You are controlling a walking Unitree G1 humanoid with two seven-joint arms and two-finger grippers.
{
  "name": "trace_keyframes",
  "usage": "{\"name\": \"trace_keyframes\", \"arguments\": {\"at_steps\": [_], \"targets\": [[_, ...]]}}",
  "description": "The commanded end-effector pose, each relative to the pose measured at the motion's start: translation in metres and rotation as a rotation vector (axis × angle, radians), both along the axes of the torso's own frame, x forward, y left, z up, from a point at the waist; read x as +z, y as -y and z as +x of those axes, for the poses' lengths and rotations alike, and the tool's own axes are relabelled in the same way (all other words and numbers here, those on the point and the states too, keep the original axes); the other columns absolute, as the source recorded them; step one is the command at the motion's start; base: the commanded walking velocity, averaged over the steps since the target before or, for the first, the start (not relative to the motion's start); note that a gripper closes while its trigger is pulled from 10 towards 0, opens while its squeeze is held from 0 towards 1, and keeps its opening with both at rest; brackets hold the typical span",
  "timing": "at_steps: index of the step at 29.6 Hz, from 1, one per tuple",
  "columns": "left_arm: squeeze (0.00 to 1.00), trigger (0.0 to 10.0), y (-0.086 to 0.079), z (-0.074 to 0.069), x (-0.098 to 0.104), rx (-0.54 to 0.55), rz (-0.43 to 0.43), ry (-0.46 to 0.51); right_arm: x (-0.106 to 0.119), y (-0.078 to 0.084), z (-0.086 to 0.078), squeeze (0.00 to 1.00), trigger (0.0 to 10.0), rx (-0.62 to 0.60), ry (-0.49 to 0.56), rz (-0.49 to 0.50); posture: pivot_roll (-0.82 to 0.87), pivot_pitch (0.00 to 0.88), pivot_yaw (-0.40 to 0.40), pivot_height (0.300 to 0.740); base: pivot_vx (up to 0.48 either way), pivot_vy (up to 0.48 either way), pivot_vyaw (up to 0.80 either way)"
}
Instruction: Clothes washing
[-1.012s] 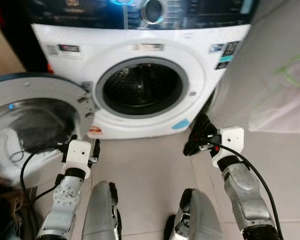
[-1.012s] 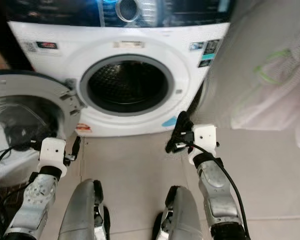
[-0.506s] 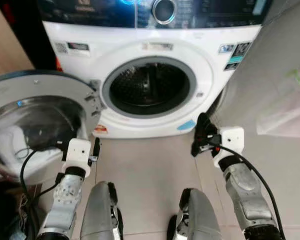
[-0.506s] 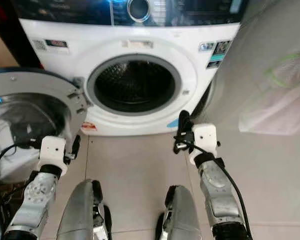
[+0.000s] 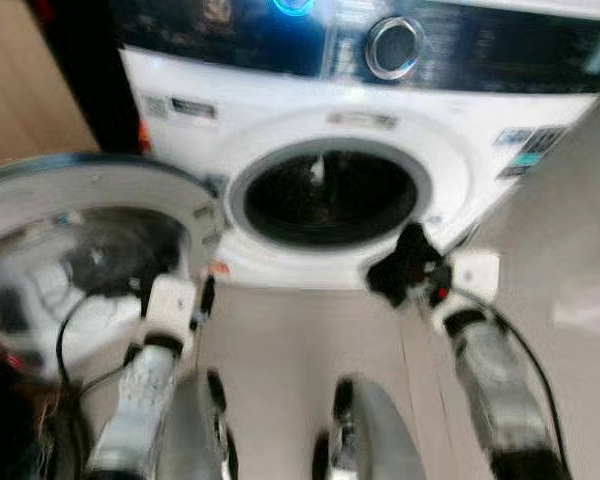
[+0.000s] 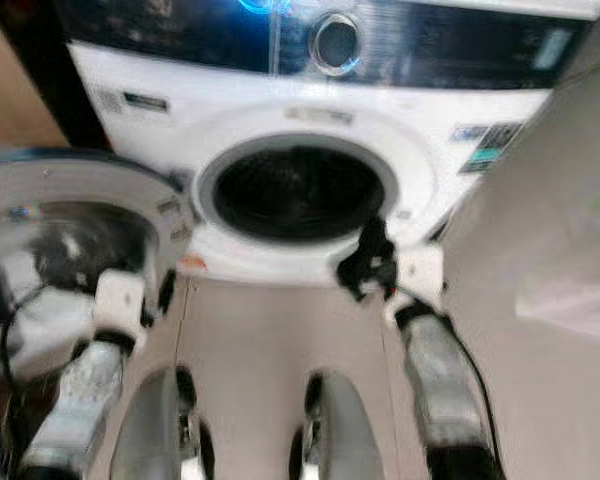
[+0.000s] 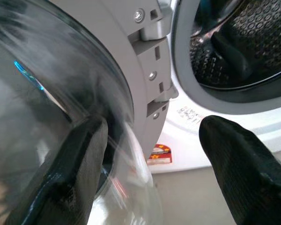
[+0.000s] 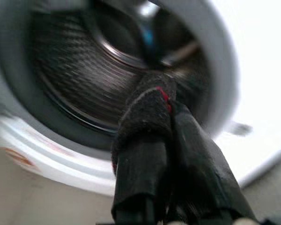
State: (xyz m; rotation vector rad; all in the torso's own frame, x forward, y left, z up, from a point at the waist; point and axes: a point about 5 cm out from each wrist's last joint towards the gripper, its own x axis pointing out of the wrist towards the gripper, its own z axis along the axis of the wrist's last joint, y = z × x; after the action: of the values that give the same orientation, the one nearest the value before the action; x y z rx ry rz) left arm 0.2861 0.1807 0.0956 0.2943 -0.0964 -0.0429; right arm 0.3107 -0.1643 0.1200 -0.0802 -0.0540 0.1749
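A white front-loading washing machine [image 5: 330, 110] stands ahead, its dark drum [image 5: 325, 195] open. Its round glass door [image 5: 90, 250] is swung out to the left. My right gripper [image 5: 405, 265] is shut on a dark cloth [image 8: 147, 112] with a red stitch, held just in front of the lower right rim of the drum opening. In the right wrist view the ribbed drum [image 8: 84, 70] lies straight beyond the cloth. My left gripper [image 7: 154, 154] is open, low beside the door hinge [image 7: 152, 61], with nothing between its fingers [image 7: 75, 168].
A large pale fabric bag [image 6: 570, 200] hangs close on the right. A wooden panel [image 5: 30, 90] is at the far left. My two silver legs [image 5: 370, 430] stand on the tiled floor [image 5: 290, 340] in front of the machine.
The camera has moved and the picture is blurred. My right gripper with the dark cloth has risen towards the drum's lower right rim. The left gripper stays by the door.
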Motion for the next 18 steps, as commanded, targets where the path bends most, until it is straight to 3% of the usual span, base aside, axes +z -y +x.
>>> {"name": "trace_keyframes", "arguments": {"at_steps": [1,3,6,15,18], "targets": [[0.00,10.0,-0.012,-0.002,-0.005,0.048,0.015,-0.042,-0.007,0.014,-0.005,0.00,10.0,-0.042,-0.037,-0.004,0.13,0.277,-0.094,0.577,0.270,0.000,0.00],[0.00,10.0,-0.010,-0.002,-0.005,0.031,0.025,-0.040,-0.008,0.015,-0.005,0.00,10.0,-0.043,-0.041,-0.002,0.13,0.277,-0.095,0.577,0.266,0.000,0.00],[0.00,10.0,-0.004,-0.002,-0.005,-0.018,0.041,-0.042,-0.008,0.014,-0.005,0.00,10.0,-0.037,-0.044,0.012,0.13,0.278,-0.095,0.577,0.000,0.000,-0.80],[0.00,10.0,0.011,-0.003,-0.005,-0.128,0.047,-0.063,-0.006,0.014,-0.006,0.00,10.0,-0.041,-0.027,-0.003,0.13,0.281,-0.094,0.577,0.000,0.000,0.00],[0.00,10.0,0.019,-0.004,-0.005,-0.214,0.070,-0.087,-0.006,0.015,-0.006,0.00,10.0,-0.048,-0.028,-0.003,0.13,0.281,-0.094,0.577,0.000,0.000,0.00]]}}
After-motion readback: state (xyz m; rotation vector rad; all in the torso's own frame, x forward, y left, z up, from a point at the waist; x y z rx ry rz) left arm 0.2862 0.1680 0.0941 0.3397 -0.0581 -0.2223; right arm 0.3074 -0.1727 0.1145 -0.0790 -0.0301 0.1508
